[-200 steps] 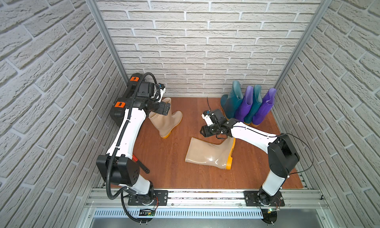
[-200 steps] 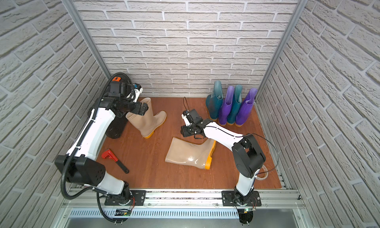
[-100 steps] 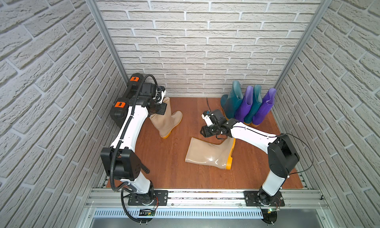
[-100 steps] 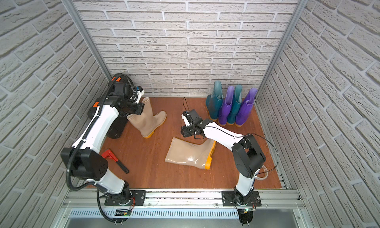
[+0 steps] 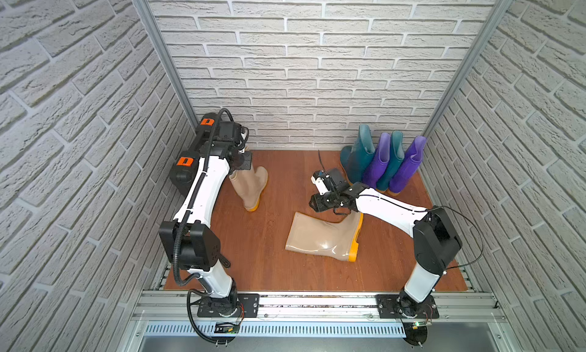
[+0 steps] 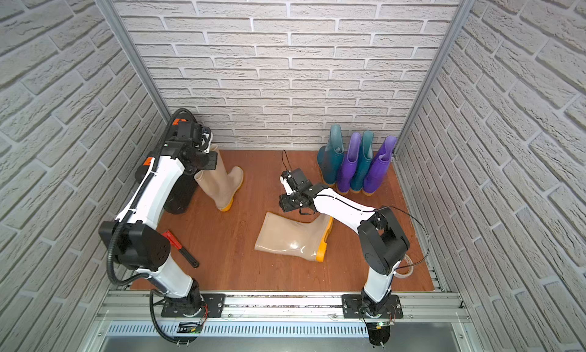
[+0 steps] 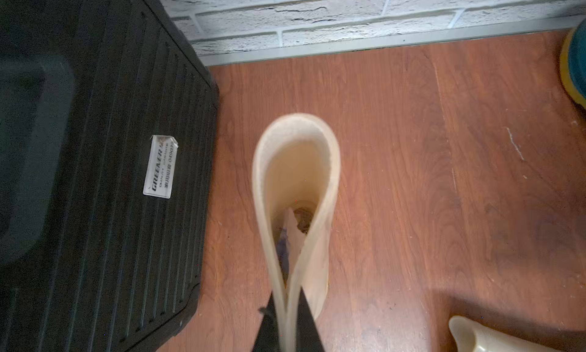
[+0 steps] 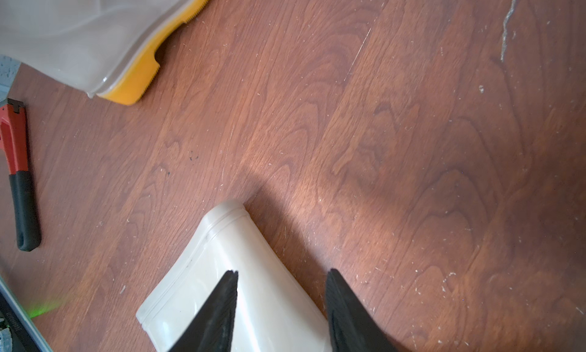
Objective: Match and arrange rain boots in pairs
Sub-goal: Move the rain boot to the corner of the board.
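Beige upright boot [image 7: 298, 176] | left hand [image 7: 287, 298] now clamped on it

Beige boot [image 5: 252, 188], orange-yellow sole [image 5: 252, 208]

Bare red-brown wooden floor [image 5: 269, 271] lies open along the frame's lower part in both top views; a glossy beige rubber boot [image 5: 317, 239] lying flat blocks the centre.
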Tool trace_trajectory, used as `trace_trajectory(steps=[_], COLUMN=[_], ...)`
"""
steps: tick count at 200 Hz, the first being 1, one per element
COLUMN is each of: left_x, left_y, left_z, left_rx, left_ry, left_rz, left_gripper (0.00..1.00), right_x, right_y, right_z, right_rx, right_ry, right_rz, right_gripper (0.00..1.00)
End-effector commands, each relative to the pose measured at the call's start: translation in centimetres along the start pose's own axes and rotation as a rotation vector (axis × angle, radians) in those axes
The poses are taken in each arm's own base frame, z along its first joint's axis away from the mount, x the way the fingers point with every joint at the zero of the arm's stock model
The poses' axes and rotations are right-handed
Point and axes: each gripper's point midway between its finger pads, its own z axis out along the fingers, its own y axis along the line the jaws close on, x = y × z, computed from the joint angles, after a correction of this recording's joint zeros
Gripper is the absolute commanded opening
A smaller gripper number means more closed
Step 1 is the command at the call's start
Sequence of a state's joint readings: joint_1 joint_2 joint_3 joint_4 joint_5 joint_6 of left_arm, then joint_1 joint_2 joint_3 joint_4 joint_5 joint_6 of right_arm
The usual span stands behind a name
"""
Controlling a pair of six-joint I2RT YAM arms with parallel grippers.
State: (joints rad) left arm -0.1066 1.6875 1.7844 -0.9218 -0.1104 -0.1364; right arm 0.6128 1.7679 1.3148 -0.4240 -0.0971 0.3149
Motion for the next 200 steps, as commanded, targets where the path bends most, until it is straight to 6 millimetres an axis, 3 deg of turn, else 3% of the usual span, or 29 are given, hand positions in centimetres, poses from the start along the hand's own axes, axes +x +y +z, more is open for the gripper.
trace_trajectory(steps=[1, 53, 129, 195, 200], left_x=[-3.9, -5.1, -6.9, -6.0, -5.9], left_y=[1.3, 3.1, 3.3, 3.3, 3.3], left_z=[-1.2, -0.4, 0.7, 2.8, 2.8], left_rx=[-0.056, -0.164, -0.174, -0.179, -0.178], left_ry=[-0.133, -0.137, -0.157, -0.108, -0.106], left_rz=[-0.050, -0.082, -0.085, -0.123, -0.123], left_gripper=[0.00, 0.00, 0.00, 0.00, 0.05], right_x=[-1.4, -1.3, -1.1, -0.9, -0.8], right_y=[0.8, 1.0, 0.7, 0.7, 0.7], right_z=[-1.1, -1.2, -1.2, -1.1, -1.1], right_rx=[-0.011, -0.015, -0.002, 0.000, 0.002], right_ry=[-0.046, -0.044, -0.037, -0.028, -0.027], right_rz=[-0.019, -0.019, -0.016, -0.019, -0.020], right_gripper=[0.48, 0.48, 0.48, 0.48, 0.48])
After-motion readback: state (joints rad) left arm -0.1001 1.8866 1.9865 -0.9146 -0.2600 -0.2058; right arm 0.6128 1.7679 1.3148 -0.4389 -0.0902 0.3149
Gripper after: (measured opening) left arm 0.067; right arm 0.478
